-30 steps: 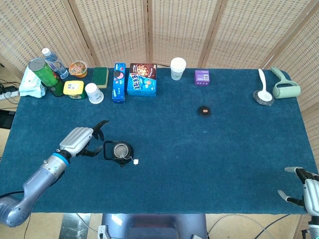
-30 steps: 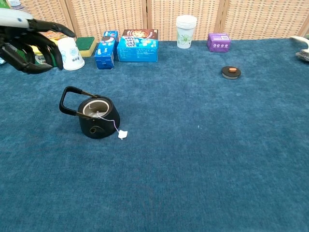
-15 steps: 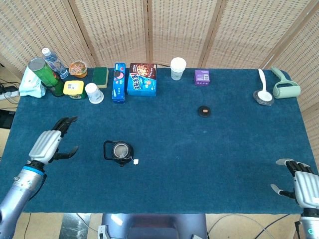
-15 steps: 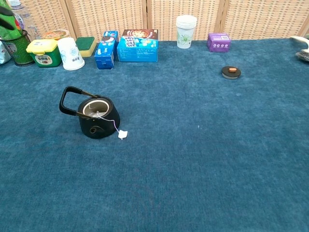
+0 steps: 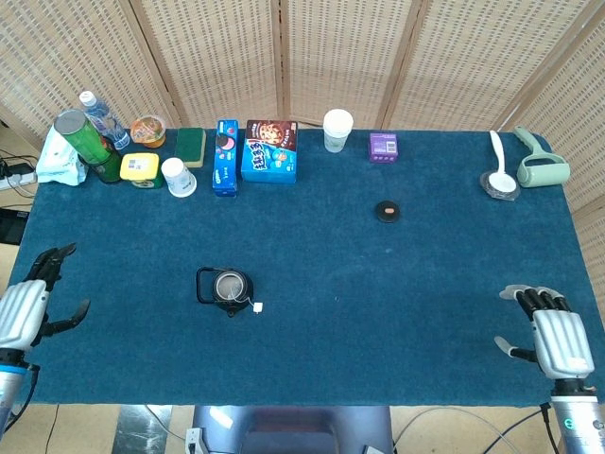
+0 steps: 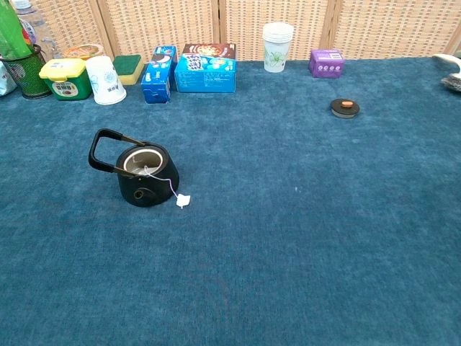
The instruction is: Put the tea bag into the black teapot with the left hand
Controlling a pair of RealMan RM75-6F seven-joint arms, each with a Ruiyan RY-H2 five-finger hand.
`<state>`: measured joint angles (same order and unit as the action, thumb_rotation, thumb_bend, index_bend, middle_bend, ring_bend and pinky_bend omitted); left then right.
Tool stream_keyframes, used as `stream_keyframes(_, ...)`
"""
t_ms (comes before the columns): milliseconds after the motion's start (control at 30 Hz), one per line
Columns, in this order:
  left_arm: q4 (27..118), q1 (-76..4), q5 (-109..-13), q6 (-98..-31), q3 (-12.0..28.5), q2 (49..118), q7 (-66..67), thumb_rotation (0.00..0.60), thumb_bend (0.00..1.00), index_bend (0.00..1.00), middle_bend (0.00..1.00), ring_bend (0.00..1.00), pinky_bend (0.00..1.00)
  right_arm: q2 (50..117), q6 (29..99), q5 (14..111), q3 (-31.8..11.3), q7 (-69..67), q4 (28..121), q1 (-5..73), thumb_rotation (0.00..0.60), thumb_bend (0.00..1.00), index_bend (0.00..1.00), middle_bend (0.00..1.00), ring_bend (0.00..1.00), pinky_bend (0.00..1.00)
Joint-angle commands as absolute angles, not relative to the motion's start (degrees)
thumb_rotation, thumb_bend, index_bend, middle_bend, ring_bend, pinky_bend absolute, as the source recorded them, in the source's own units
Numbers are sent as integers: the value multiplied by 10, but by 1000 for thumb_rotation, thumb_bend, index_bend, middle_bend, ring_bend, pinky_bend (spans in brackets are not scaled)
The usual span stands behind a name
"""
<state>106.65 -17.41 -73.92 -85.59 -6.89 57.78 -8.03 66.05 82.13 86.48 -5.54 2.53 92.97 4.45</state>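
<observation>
Since a second ago the left hand (image 5: 24,309) has drawn back from beside the black teapot (image 5: 230,287) to the left edge of the table (image 5: 397,312), and the right hand (image 5: 553,336) has risen further into the head view at the near right corner; nothing on the cloth has shifted. Both hands hold nothing, their fingers spread apart, and neither shows in the chest view. By the look of it the tea bag is already in: a thin string (image 6: 171,186) runs up over the pot's rim and down to a small white paper tag (image 6: 183,201) lying on the cloth just beside the pot's base, while the bag itself is hidden inside the open mouth. What remains, I judge, is only a clean retreat, so the left hand does best to stay wide of the pot and clear of the tag, since a snag on that string could pull the bag out or tip the pot. The teapot is squat, round and matt black, upright, with a pale metal-looking inner rim, a small spout hole facing the chest camera and a looped handle (image 6: 103,148) slanting up to its left. Its lid is off; the small dark disc (image 6: 345,107) with an orange knob, well apart to the right, may be that lid.
</observation>
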Motion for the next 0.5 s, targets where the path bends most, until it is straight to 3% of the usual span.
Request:
stream_keyframes(33,1063,-145,-752,-878,-77,576,-75,600,407,0,112,47,272,661,817,870,-53,32,936,51,600,100,311,289,275,202)
stream_keyframes(233,1061,-99,-780,-910,-80,571,-74,600,407,0,112,47,269,661,817,872,-50,38,943,55,600,100,311,289,275,202)
stream_keyframes(500,1061,-83,-791,-898,-72,568,-81,600,407,0,112,48,268,662,820,876,-47,37,945,58,600,99,311,289,275,202)
